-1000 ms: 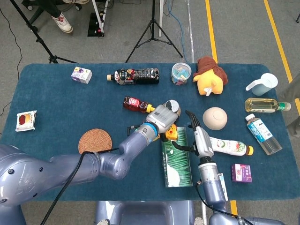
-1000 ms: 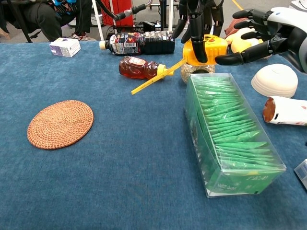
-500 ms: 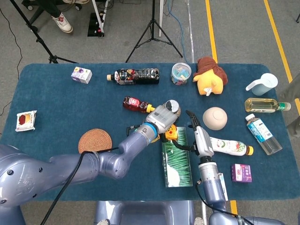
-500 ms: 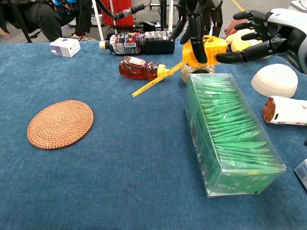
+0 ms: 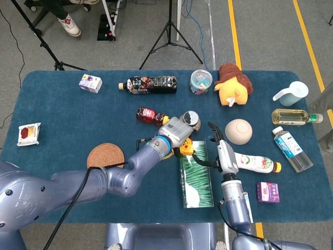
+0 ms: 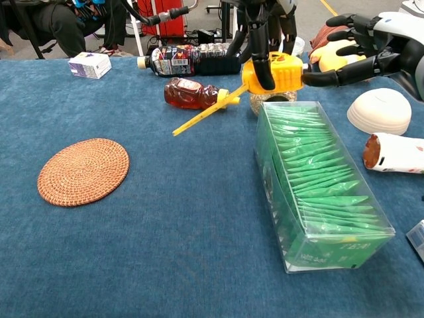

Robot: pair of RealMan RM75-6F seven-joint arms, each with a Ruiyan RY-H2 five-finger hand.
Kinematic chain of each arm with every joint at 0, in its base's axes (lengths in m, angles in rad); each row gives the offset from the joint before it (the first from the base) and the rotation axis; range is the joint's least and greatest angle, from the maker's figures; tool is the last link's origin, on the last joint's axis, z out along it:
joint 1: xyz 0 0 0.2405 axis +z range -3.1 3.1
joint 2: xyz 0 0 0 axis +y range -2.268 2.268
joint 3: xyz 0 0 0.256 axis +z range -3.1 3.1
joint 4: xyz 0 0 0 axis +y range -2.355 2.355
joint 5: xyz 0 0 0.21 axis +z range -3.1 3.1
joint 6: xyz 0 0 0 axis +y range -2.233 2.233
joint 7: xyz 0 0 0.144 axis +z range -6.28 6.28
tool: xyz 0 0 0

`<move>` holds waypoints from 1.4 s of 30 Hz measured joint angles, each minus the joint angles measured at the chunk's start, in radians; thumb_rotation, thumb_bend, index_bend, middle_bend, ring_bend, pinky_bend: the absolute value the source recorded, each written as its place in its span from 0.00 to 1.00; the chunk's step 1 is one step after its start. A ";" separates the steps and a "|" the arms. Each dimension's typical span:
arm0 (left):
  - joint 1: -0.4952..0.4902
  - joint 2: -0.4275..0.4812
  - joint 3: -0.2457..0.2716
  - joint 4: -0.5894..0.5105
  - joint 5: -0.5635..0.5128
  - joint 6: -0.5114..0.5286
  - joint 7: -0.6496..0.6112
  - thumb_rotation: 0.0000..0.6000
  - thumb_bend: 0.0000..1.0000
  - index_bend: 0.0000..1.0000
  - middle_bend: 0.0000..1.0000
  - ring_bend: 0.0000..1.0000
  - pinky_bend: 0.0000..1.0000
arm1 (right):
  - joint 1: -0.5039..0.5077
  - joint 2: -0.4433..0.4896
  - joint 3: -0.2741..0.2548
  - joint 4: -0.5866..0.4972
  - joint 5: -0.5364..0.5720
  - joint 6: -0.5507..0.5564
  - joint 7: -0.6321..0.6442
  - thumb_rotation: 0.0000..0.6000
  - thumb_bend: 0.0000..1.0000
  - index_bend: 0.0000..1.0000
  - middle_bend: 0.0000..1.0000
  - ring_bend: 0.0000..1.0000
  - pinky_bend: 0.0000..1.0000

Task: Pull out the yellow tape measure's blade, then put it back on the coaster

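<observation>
The yellow tape measure (image 6: 277, 71) hangs above the table, gripped from above by my left hand (image 6: 260, 30). Its yellow blade (image 6: 202, 116) sticks out, slanting down to the left, with the tip near the table in front of the honey bottle (image 6: 191, 93). My right hand (image 6: 363, 45) hovers to the right with fingers spread; one fingertip reaches the case's right side. The round woven coaster (image 6: 83, 171) lies bare at the left. In the head view the left hand (image 5: 175, 130) covers most of the tape measure (image 5: 186, 149), with the right hand (image 5: 221, 152) beside it and the coaster (image 5: 105, 155) to the left.
A clear box of green packets (image 6: 318, 189) lies just below the tape measure. A dark bottle (image 6: 192, 61) lies behind the honey bottle. A bowl (image 6: 379, 111) and a white bottle (image 6: 397, 152) sit at the right. A small white box (image 6: 89, 64) is far left.
My left hand has carried the tape measure slightly left, and the blade tip has swung left and lower. The right hand has barely moved, its fingertip now at the case.
</observation>
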 measured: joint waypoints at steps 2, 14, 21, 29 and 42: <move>0.002 0.002 0.005 0.000 0.003 -0.001 -0.006 0.98 0.33 0.59 0.51 0.53 0.54 | 0.000 0.000 0.000 0.000 0.000 0.001 0.000 0.96 0.44 0.00 0.08 0.10 0.21; 0.012 0.008 0.023 0.003 0.026 -0.006 -0.031 0.98 0.33 0.60 0.51 0.53 0.54 | -0.004 -0.001 0.001 0.005 -0.004 0.005 0.004 0.96 0.51 0.07 0.10 0.12 0.21; 0.017 0.006 0.032 0.009 0.036 -0.004 -0.042 0.97 0.33 0.59 0.51 0.53 0.54 | -0.007 -0.001 0.000 0.009 -0.011 0.008 0.006 0.96 0.52 0.14 0.12 0.13 0.21; 0.016 0.005 0.033 0.017 0.040 -0.005 -0.052 0.98 0.33 0.60 0.51 0.53 0.54 | -0.008 -0.003 -0.002 0.014 -0.016 0.010 0.005 0.97 0.53 0.29 0.15 0.15 0.22; 0.006 -0.002 0.043 0.025 0.038 -0.011 -0.058 0.98 0.33 0.60 0.51 0.53 0.54 | -0.011 -0.001 0.006 0.018 -0.010 0.007 0.015 0.97 0.56 0.46 0.22 0.19 0.24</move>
